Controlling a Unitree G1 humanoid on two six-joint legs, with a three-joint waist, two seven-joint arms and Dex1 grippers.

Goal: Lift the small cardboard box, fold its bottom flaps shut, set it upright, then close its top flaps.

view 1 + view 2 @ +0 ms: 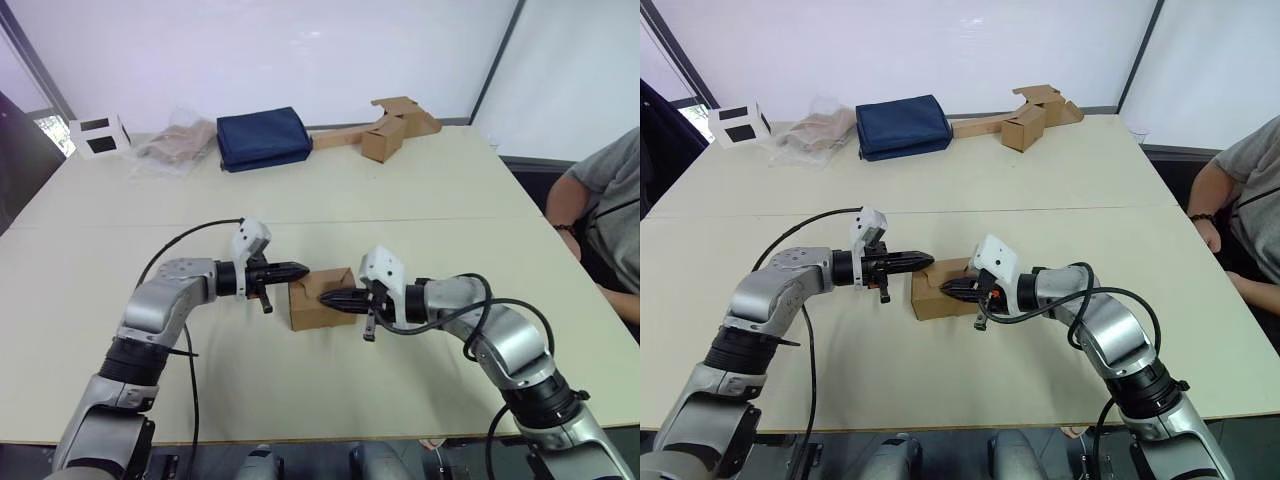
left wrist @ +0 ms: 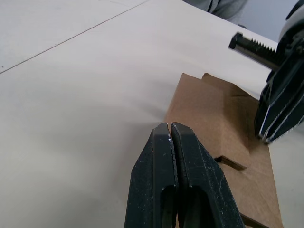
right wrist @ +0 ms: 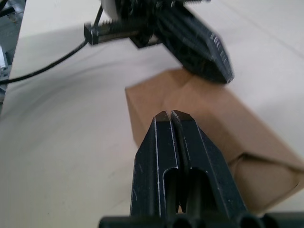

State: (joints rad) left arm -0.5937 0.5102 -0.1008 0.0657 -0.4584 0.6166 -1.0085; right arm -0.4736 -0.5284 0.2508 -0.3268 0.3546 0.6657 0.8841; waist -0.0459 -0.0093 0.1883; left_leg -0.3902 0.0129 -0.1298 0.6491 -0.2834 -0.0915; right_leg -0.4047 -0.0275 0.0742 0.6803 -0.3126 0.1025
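Small cardboard box (image 1: 318,297): it sits on the table (image 1: 330,190), near the front edge and in the middle, between the two grippers. It is plain brown.

Top flaps (image 2: 212,115): they look folded down flat on top of the box. In the left wrist view one flap lies over another and its edge sticks up a little.

Bottom flaps: I cannot tell how they are, because the box rests on the table.

Left gripper (image 1: 300,269): its two black fingers are pressed together with nothing between them. The tip is at the top left edge of the box. It is just at the box, but I cannot tell if it touches.

Right gripper (image 1: 328,297): its two black fingers are also squeezed together and hold nothing. The tip lies over the front of the box, pointing at the left gripper. I cannot tell if it presses on the box.

Far side of the table: a dark blue bag (image 1: 262,138) lies flat. Next to it is a crumpled clear plastic bag (image 1: 178,145) and a small white box (image 1: 98,135) with black squares. On the other side is another cardboard box joined to a long flat strip (image 1: 385,128).

Person (image 1: 602,214): someone in a grey shirt sits at the table's right side, well apart from the box.
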